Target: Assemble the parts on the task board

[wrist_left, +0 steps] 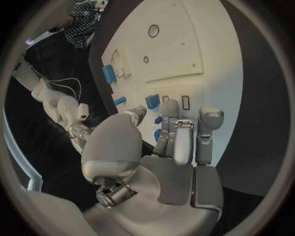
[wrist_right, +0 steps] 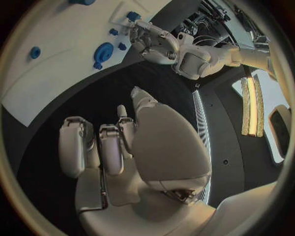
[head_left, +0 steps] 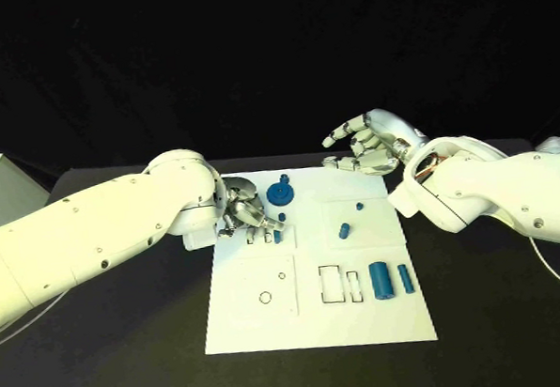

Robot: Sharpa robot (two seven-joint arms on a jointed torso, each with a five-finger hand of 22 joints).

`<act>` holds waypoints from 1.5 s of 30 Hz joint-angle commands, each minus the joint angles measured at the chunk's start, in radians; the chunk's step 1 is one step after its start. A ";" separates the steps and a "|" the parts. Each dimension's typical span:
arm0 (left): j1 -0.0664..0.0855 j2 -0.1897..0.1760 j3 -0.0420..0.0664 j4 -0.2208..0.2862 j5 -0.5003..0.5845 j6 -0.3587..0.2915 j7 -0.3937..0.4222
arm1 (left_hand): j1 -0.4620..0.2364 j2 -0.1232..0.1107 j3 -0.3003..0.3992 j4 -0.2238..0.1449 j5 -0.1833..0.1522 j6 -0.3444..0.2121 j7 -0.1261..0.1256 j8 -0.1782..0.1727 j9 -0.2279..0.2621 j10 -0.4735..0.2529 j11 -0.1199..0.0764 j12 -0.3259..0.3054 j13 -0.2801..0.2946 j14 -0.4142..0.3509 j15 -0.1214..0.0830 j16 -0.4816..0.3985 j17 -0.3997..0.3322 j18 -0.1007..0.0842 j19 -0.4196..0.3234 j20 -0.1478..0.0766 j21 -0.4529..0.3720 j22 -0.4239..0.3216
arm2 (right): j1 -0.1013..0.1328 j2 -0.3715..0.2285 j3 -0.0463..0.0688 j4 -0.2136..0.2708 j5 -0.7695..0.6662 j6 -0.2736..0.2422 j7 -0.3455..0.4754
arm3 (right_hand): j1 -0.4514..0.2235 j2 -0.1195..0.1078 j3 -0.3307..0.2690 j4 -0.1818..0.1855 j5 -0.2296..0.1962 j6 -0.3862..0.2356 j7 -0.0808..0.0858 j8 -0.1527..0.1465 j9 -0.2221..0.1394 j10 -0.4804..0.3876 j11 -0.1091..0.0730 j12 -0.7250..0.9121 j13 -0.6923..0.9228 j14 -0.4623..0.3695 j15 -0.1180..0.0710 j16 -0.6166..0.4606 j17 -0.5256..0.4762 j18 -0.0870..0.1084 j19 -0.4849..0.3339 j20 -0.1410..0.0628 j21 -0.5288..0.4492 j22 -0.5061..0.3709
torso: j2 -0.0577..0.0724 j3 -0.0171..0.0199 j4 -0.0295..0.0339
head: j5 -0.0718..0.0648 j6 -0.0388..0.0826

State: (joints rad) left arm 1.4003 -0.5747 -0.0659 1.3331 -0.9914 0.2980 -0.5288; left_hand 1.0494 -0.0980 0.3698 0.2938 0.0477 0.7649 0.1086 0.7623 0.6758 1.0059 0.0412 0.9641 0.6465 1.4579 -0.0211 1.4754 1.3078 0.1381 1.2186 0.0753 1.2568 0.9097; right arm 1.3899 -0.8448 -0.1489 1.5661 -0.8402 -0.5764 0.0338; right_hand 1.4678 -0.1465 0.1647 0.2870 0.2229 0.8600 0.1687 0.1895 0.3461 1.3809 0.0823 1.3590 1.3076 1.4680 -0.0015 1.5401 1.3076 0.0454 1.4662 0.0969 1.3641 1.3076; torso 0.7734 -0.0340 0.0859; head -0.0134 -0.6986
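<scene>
The white task board (head_left: 321, 283) lies in the middle of the black worktop (head_left: 513, 318). Two blue cylinders (head_left: 382, 280) stand side by side near its right edge, one thicker than the other. A blue gear (head_left: 282, 192) sits at the far end, and two small blue pegs (head_left: 345, 230) occupy the centre. The left robot hand (head_left: 244, 212) hovers fingers-down over the board's far-left corner; whether it holds a part cannot be determined. The right robot hand (head_left: 367, 146) hovers beyond the far edge, fingers apart and empty.
</scene>
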 commanded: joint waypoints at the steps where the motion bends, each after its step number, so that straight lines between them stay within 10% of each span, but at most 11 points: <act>1: 0.001 -0.002 0.002 0.009 0.011 -0.010 0.006 | -0.007 0.003 -0.007 -0.001 0.002 -0.007 0.000 0.001 0.001 -0.008 -0.002 0.004 -0.001 0.002 0.001 0.004 0.041 -0.012 0.001 0.004 0.006 0.001 | -0.001 0.001 0.000 -0.002 -0.009 0.013 -0.003 | -0.010 -0.004 0.006 -0.001 -0.001 -0.006 0.003 -0.006 -0.001 -0.006 0.002 -0.003 0.076 0.088 0.007 -0.003 0.212 0.008 0.016 0.008 -0.005 0.094 | 0.001 -0.0011 0.0014 | -0.002 0.000; 45: -0.002 0.054 0.001 -0.045 0.045 0.025 0.007 | 0.026 0.006 -0.003 -0.007 0.003 -0.007 -0.002 0.006 0.014 -0.010 -0.004 0.011 -0.001 0.005 0.000 0.009 0.050 -0.012 0.002 0.005 0.012 0.009 | -0.004 0.011 0.000 -0.012 -0.009 0.021 -0.010 | -0.010 -0.004 0.006 -0.001 -0.003 -0.006 0.003 -0.006 -0.001 -0.006 0.002 -0.004 0.075 0.087 0.007 -0.004 0.211 0.008 0.016 0.008 -0.007 0.093 | 0.006 -0.0036 0.0080 | -0.013 -0.002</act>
State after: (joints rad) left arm 1.3986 -0.5233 -0.0653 1.2887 -0.9561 0.2967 -0.5281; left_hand 1.0699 -0.0919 0.3671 0.2910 0.0477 0.7649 0.1086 0.7623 0.6892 1.0024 0.0376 0.9722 0.6465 1.4579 -0.0211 1.4793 1.3077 0.1382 1.2186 0.0753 1.2653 0.9172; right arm 1.3868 -0.8341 -0.1494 1.5546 -0.8415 -0.5657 0.0231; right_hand 1.4637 -0.1505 0.1647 0.2870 0.2229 0.8604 0.1683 0.1895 0.3462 1.3809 0.0823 1.3589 1.3074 1.4682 -0.0017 1.5401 1.3074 0.0454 1.4662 0.0969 1.3642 1.3080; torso 0.7794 -0.0369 0.0940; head -0.0259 -0.6996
